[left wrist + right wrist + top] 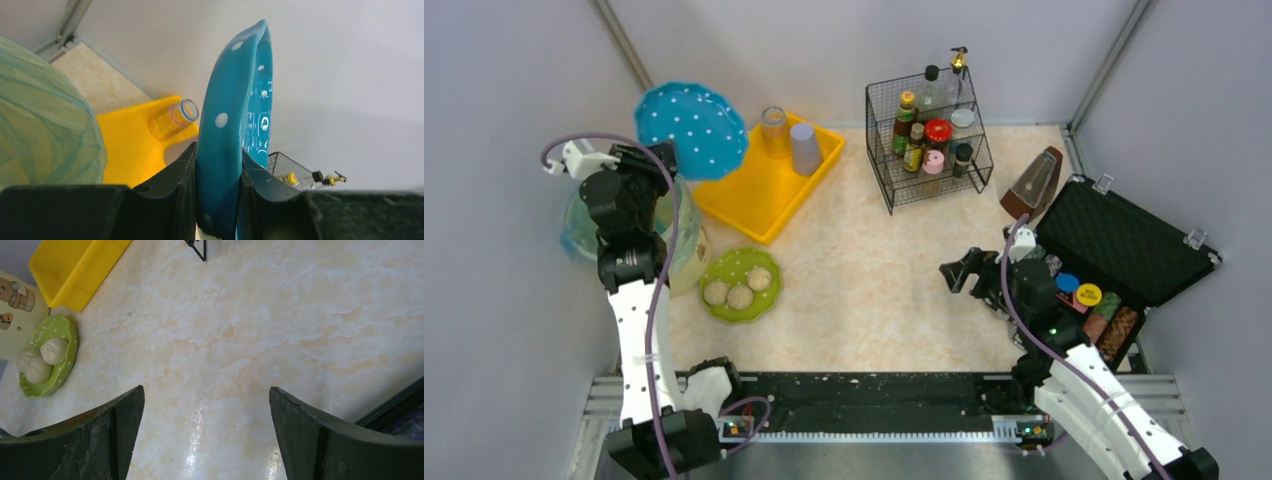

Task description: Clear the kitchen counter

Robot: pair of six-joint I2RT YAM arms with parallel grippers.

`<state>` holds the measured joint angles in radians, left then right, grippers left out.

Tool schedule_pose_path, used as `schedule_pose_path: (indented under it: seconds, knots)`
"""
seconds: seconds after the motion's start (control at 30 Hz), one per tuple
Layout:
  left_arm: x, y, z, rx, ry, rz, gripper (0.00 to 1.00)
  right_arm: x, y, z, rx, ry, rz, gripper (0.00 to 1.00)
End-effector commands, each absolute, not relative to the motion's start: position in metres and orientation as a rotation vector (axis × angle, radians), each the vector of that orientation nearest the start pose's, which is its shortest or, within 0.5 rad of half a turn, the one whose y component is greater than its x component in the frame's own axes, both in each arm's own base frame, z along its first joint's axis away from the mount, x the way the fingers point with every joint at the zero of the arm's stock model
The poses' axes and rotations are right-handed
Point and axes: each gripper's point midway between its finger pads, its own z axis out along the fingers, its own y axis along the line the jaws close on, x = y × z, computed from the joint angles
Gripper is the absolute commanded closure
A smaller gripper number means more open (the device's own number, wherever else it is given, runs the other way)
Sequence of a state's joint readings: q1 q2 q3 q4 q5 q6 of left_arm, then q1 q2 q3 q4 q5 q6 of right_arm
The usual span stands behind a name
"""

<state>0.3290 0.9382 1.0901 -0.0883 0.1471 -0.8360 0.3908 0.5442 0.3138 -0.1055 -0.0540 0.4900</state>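
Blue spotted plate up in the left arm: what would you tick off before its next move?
1. Grip on the blue spotted plate by the left jaws: ok, clamped on its edge.
2. Bare room in the yellow tray beside the clear glass and grey cup: ok.
3. Height of the plate above the tray: cannot tell.
4. Other arm out of the way: ok, the right jaws are open and empty over bare kitchen counter.
5. Counter cleared: not ok, the green plate of buns sits on it.
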Motion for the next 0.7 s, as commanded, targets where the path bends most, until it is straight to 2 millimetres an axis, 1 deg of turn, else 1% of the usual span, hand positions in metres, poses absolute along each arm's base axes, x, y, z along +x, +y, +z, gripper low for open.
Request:
schedule_pose_path:
  seconds: [0.0, 0.07, 0.17, 0.3, 0.4, 0.43, 0.47, 0.57, 0.67]
  knots:
    - [0.344, 0.023, 0.47, -0.598, 1.196, -0.675, 1.0, 0.241, 0.134, 0.148, 0.04, 1.91, 0.657, 0.08]
    - [0.356, 0.008, 0.457, -0.592, 1.251, -0.688, 1.0, 0.242, 0.134, 0.146, 0.043, 1.914, 0.656, 0.08]
    - [0.376, -0.007, 0.435, -0.61, 1.311, -0.705, 0.96, 0.242, 0.134, 0.145, 0.046, 1.917, 0.653, 0.08]
    - [0.397, -0.019, 0.408, -0.673, 1.338, -0.712, 0.94, 0.243, 0.133, 0.143, 0.048, 1.924, 0.648, 0.08]
    - [0.409, -0.013, 0.388, -0.791, 1.294, -0.703, 0.95, 0.243, 0.133, 0.142, 0.048, 1.928, 0.645, 0.08]
    - [0.412, -0.007, 0.381, -0.837, 1.27, -0.695, 0.96, 0.243, 0.133, 0.141, 0.048, 1.928, 0.642, 0.08]
    - [0.415, -0.012, 0.374, -0.87, 1.254, -0.703, 0.97, 0.244, 0.133, 0.141, 0.05, 1.932, 0.641, 0.08]
    - [0.423, -0.004, 0.354, -1.003, 1.185, -0.677, 1.0, 0.244, 0.132, 0.139, 0.053, 1.936, 0.637, 0.08]
    - [0.433, -0.007, 0.339, -1.096, 1.164, -0.706, 1.0, 0.245, 0.132, 0.138, 0.055, 1.939, 0.63, 0.08]
